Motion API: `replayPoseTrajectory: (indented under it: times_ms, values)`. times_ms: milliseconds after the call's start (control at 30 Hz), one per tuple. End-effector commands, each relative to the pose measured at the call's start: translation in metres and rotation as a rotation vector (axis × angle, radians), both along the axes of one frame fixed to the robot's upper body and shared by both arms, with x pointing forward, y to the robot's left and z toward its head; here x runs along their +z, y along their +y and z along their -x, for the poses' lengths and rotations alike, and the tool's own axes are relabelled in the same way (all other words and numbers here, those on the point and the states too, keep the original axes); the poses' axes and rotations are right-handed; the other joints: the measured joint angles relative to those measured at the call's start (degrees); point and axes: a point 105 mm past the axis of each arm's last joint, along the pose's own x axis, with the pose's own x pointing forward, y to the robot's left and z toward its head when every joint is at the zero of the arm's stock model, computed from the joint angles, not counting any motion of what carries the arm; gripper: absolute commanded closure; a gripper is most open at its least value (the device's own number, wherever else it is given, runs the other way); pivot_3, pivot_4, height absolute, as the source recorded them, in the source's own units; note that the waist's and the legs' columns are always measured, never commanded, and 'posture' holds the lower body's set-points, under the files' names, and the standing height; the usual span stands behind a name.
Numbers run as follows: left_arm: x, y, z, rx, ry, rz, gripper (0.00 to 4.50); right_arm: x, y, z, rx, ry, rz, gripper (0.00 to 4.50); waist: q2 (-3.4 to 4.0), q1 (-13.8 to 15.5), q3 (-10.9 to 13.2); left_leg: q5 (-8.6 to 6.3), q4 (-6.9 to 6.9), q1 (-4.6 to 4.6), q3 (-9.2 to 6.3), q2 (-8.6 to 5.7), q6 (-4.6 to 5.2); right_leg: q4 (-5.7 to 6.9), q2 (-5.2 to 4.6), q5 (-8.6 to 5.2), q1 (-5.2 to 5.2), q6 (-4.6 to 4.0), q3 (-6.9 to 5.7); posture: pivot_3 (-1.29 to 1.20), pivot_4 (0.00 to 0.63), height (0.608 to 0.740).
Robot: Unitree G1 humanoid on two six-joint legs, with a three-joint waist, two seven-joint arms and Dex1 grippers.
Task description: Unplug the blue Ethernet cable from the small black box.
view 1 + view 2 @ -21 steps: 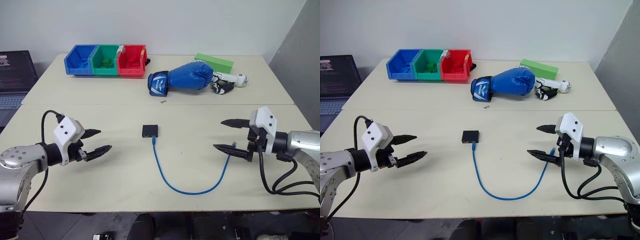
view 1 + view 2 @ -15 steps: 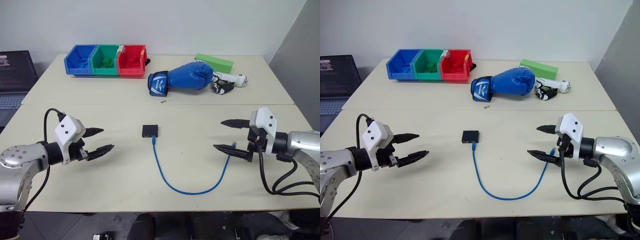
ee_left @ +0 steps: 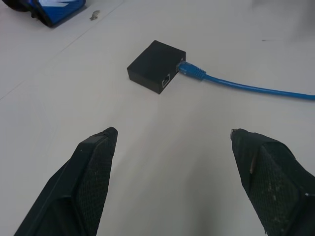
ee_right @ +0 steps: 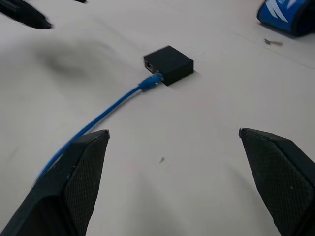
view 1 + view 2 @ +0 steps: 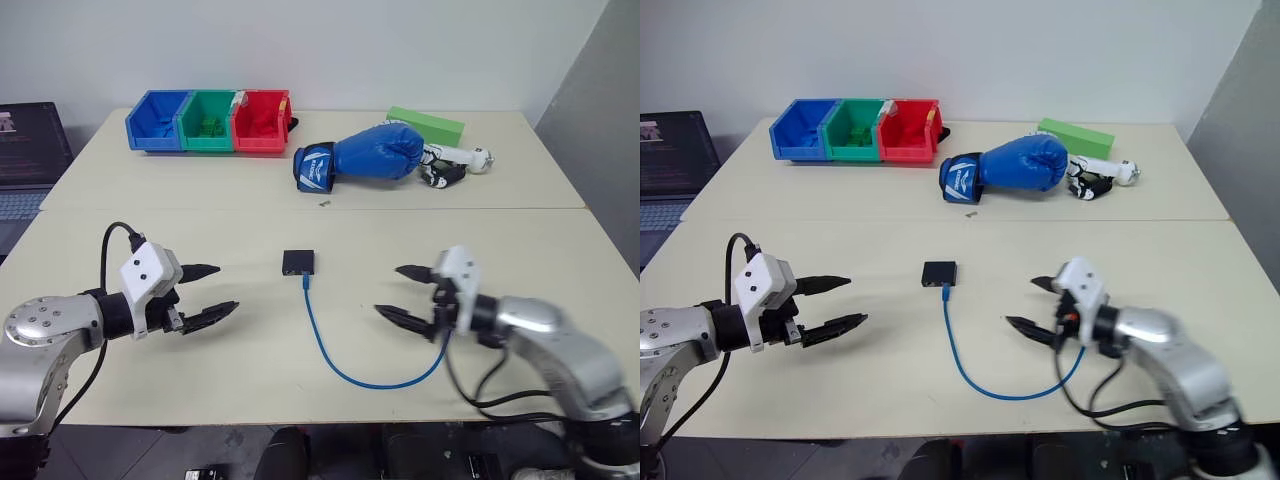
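Note:
The small black box [image 5: 298,262] lies flat near the middle of the front table. The blue Ethernet cable [image 5: 330,355] has its plug [image 3: 191,71] sitting in the box's side port. From there it curves toward me and right, ending under my right gripper [image 5: 388,289]. That gripper hovers open to the right of the box, fingers pointing left. My left gripper [image 5: 225,288] is open to the left of the box, pointing at it, a short gap away. Both wrist views show the box [image 4: 170,64] and cable [image 4: 113,108] ahead between spread fingers with nothing held.
On the back table stand blue, green and red bins [image 5: 210,120], a blue boxing glove [image 5: 365,158], a green block [image 5: 428,125] and a small white-and-black object [image 5: 455,165]. A laptop [image 5: 25,150] sits at the far left. A seam [image 5: 450,209] divides the two tables.
My right gripper has swung left toward the middle, now over the cable's right-hand end. My left gripper has edged a little right toward the box. Box and cable have stayed put.

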Motion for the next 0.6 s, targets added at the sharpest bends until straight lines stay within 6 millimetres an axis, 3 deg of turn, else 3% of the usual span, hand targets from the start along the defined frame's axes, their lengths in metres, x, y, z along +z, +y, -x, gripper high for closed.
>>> replayPoseTrajectory:
  times_ms: [33, 300, 400, 600]
  values:
    - [0.007, -0.001, 0.003, -0.084, 0.009, -0.015, 0.57, -0.011, 0.034, -0.014, -0.029, -0.033, 0.016, 0.02, 0.01, 0.0, 0.0, 0.00, 0.01, 0.01, 0.03, -0.01, 0.00, 0.02, 0.00, 0.00, 0.00, 0.00, -0.01, 0.00, 0.150, 0.740]
    - [0.011, 0.007, 0.003, -0.114, 0.044, -0.036, 0.57, -0.034, 0.101, -0.030, -0.097, 0.013, 0.021, 0.02, -0.02, -0.2, 0.0, 0.00, -0.03, -0.05, 0.08, -0.06, 0.00, 0.11, 0.08, 0.00, -0.24, -0.02, -0.08, 0.00, 0.150, 0.740]
    - [0.011, 0.007, 0.004, -0.120, 0.053, -0.043, 0.57, -0.040, 0.109, -0.029, -0.124, 0.015, 0.033, 0.02, -0.07, -0.4, 0.0, 0.00, -0.02, -0.12, 0.13, -0.04, -0.01, 0.15, 0.06, 0.00, -0.34, -0.02, -0.03, 0.00, 0.150, 0.740]
    - [0.012, 0.011, 0.005, -0.118, 0.062, -0.060, 0.57, -0.045, 0.108, -0.032, -0.144, 0.030, 0.056, 0.02, -0.11, -0.6, -0.1, 0.00, -0.01, -0.03, 0.12, -0.04, -0.01, 0.33, 0.06, 0.00, -0.33, -0.02, -0.03, 0.00, 0.150, 0.740]
